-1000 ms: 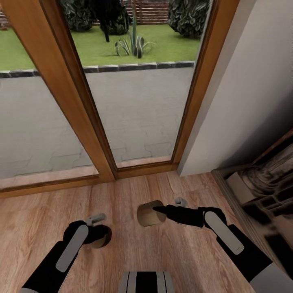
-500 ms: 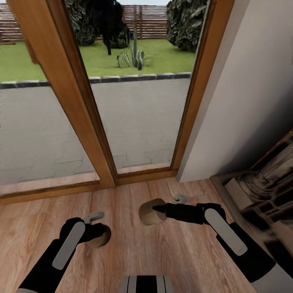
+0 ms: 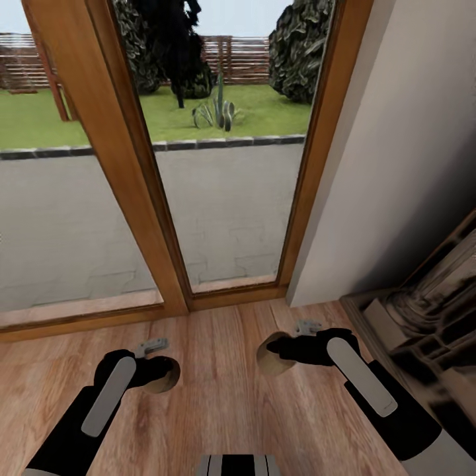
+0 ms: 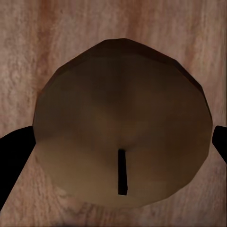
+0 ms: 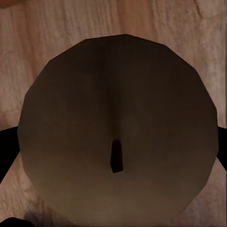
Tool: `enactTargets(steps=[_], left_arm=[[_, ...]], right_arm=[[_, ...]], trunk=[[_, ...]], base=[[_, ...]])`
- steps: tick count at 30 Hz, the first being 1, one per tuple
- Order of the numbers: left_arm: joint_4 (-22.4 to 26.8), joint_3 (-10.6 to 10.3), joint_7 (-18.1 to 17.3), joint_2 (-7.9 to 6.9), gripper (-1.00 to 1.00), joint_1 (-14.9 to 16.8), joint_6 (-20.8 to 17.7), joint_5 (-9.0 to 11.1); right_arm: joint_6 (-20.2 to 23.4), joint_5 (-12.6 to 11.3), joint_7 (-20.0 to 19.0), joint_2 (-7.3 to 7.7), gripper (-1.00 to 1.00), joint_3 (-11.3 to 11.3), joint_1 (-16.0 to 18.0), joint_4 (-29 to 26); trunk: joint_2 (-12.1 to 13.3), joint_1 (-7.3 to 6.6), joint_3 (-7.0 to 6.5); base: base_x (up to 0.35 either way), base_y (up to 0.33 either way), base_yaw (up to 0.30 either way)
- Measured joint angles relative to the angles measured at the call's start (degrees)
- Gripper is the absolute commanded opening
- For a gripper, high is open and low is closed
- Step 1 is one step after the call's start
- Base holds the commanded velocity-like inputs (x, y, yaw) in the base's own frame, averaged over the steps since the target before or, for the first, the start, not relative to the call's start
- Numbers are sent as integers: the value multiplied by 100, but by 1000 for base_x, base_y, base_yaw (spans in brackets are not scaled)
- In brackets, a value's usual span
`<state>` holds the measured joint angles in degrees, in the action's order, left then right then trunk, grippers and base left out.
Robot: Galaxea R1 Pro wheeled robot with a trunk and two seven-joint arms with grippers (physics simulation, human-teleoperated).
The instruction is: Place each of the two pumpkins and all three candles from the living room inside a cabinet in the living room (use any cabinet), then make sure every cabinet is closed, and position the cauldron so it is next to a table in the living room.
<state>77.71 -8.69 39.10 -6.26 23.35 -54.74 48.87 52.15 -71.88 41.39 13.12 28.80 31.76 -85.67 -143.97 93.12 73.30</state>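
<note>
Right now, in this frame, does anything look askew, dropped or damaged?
Nothing stands out. Each gripper carries one candle: the left gripper has its candle between dark fingers, and the right gripper holds the other candle the same way. Both look whole, wick visible, above the wood floor by the glass doors.

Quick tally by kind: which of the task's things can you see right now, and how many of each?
Candles: 2, one in the left gripper (candle, end-on at), one in the right gripper (candle, end-on at).
Total: 2
</note>
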Motion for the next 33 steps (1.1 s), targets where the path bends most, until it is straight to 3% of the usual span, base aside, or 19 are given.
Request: enactTargets(steps=[8, 13, 20, 33], left_arm=[[-7, 12, 0, 7, -100, 0, 0, -2], [-9, 58, 0, 10, -100, 1, -1, -2], [-31, 65, 0, 32, -100, 2, 1, 0], [-31, 68, 0, 40, -100, 3, 2, 4]], right_arm=[[-26, -23, 21, -15, -100, 9, 0, 2], [-42, -243, 31, -9, -100, -20, 0, 6], [-42, -306, 35, -14, -100, -11, 0, 37], [-62, -305, 36, -19, -100, -10, -1, 57]], trunk=[[11, -21, -177], [17, -34, -288], [27, -51, -443], [45, -82, -731]], base=[[0, 0, 0], [0, 0, 0], [-7, 0, 0], [-266, 0, 0]])
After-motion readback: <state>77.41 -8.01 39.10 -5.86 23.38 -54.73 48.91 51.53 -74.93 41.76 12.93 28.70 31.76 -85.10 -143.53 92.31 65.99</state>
